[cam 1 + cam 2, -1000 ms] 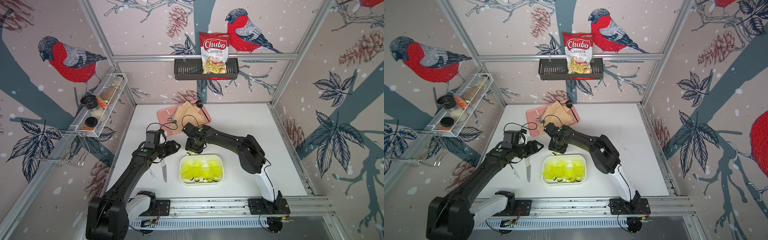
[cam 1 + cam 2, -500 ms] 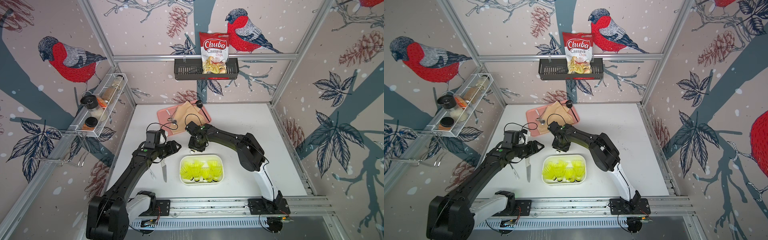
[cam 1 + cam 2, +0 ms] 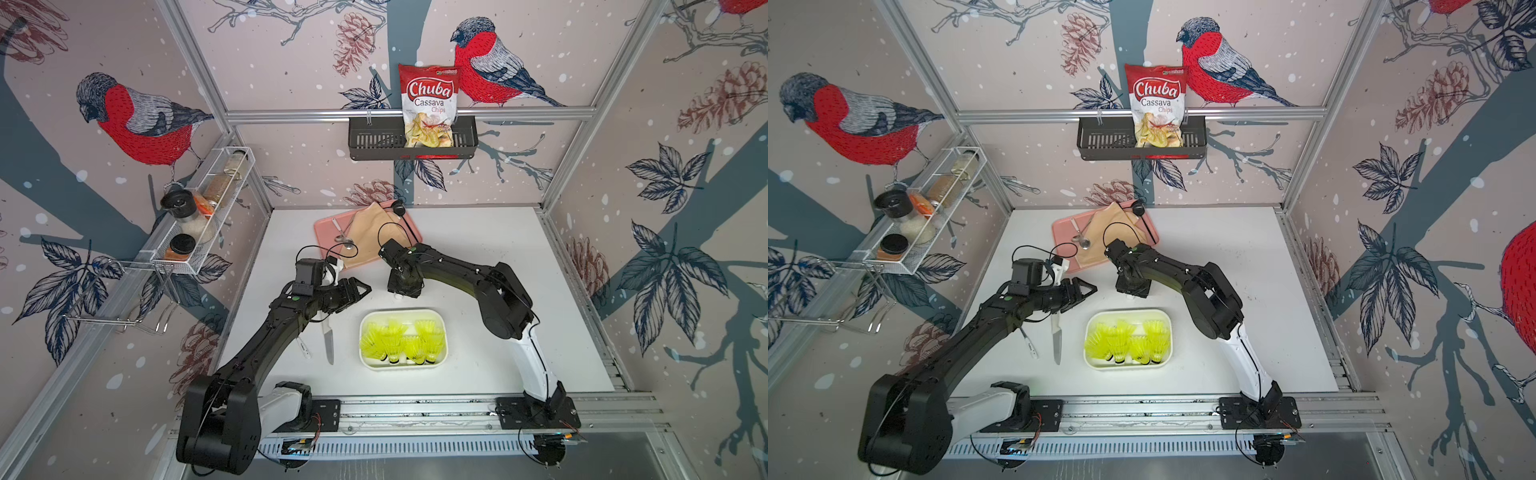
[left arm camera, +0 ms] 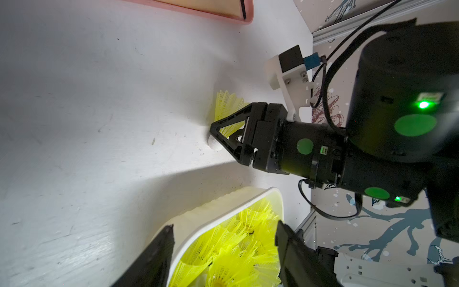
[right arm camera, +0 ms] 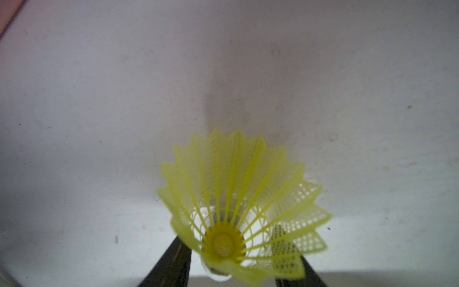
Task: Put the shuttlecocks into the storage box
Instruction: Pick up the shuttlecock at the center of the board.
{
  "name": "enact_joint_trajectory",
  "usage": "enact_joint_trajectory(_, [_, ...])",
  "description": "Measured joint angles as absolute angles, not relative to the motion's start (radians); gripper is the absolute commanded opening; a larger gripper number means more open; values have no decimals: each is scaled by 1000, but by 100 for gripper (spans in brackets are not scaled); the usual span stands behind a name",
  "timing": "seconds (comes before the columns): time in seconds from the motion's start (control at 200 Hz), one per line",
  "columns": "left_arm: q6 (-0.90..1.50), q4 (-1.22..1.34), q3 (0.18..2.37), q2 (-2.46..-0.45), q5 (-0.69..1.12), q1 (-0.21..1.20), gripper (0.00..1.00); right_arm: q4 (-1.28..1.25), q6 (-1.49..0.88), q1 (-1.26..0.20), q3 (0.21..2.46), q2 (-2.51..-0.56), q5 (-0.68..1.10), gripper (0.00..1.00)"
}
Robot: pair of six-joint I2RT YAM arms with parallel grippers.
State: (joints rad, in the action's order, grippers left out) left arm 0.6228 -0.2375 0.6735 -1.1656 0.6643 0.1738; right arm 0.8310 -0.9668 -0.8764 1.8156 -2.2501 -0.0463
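Holds the left jaws apart with nothing between them, poised over the bench (image 3: 490, 257) just beside the storage box (image 3: 401, 312) and near a knife (image 3: 329, 349). Going outward from there: finds the storage box heaped with shuttlecocks (image 3: 390, 336), too bunched to count. Reaches next the right jaws, down at the bench and standing on either side of one lone shuttlecock (image 5: 238, 188) (white tip seemingly touching the bench, skirt flaring away), though cannot tell whether pressing on it or merely straddling it. Ends beyond that at the pink tray (image 3: 325, 237) with its cloth (image 3: 370, 232) and spoons (image 3: 345, 240), apart from the box, and at the chips bag (image 3: 428, 108) in the wall basket (image 3: 374, 145). Looks nearly done, judging by this: bulk stowed, one stray seemingly left to grip, lift over the rim and release. Shows no other loose shuttlecock on the bench.
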Motion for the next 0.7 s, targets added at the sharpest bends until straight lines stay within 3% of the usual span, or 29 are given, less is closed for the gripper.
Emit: enact_joint_trajectory(0.7, [629,-132,625,-1199,746,176,70,778,-994,-907,1744,-2233,-81,42])
